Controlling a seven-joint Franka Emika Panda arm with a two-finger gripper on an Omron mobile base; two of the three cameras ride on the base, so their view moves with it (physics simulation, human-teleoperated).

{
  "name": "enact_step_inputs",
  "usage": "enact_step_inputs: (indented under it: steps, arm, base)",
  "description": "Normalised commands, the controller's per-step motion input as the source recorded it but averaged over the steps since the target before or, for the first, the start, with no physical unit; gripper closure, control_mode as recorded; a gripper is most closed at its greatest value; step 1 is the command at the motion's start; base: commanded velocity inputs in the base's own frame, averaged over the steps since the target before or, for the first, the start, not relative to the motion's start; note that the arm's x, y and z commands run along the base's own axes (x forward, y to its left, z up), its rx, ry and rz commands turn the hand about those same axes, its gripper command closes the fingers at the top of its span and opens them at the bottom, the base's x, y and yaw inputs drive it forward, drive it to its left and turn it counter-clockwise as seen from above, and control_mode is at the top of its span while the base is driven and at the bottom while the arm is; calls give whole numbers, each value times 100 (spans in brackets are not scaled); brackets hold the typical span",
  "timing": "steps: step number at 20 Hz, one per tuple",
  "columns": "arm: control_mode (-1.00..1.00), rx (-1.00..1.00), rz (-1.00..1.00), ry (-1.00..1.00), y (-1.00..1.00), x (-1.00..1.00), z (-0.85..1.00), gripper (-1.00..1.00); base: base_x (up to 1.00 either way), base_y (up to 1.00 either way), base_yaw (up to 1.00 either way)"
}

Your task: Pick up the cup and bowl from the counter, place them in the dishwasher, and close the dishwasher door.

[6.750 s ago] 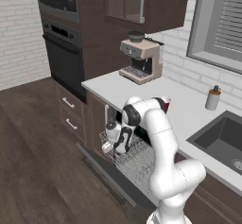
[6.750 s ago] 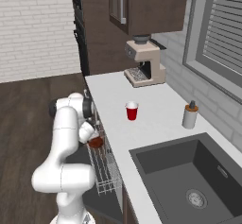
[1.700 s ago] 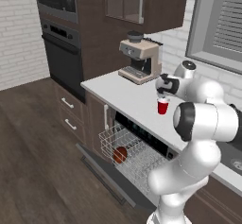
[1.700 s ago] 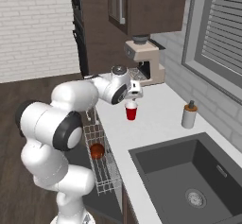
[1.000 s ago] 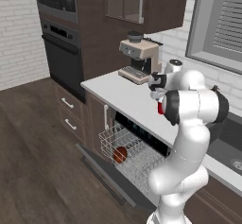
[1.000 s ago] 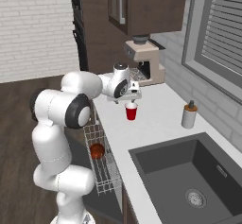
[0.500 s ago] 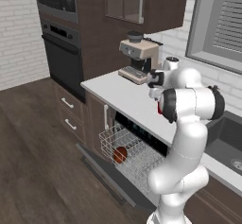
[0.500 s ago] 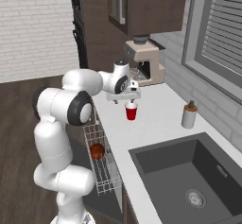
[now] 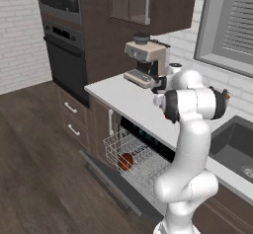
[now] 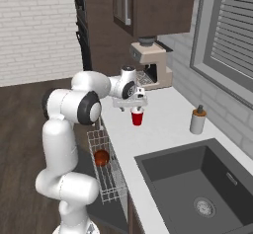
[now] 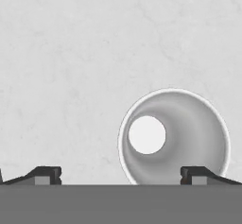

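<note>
Cup-grabbing is the step now: the bowl (image 9: 125,161) already lies in the dishwasher (image 9: 143,165) rack. The pincer (image 10: 130,103) hangs wide apart over the cup (image 10: 137,116) on the worktop (image 10: 163,124). Next it should go down and squeeze the cup.

Gripper (image 10: 132,106) held wide open directly above the cup (image 10: 137,117), upright on the counter (image 10: 168,129). Bowl (image 10: 102,157) seated in the dishwasher (image 10: 105,178) rack; soap dispenser (image 10: 197,120) placed beside the sink (image 10: 195,191).
</note>
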Motion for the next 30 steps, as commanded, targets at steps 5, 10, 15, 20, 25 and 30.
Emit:
enact_step_inputs:
  steps: [5,10,15,20,25,30]
  arm:
    - [-100,0,1,9,0,5,-31,-100]
    - [-100,0,2,5,0,0,-25,-100]
    - [-100,0,4,4,5,0,-24,100]
    - [-100,0,3,3,5,-11,-17,100]
    - [-100,0,1,0,1,-9,0,100]
    - [-100,0,0,0,0,-7,1,100]
  base:
    - [0,0,0]
    - [0,0,0]
    - [0,0,0]
    - [0,0,0]
    - [0,0,0]
    - [0,0,0]
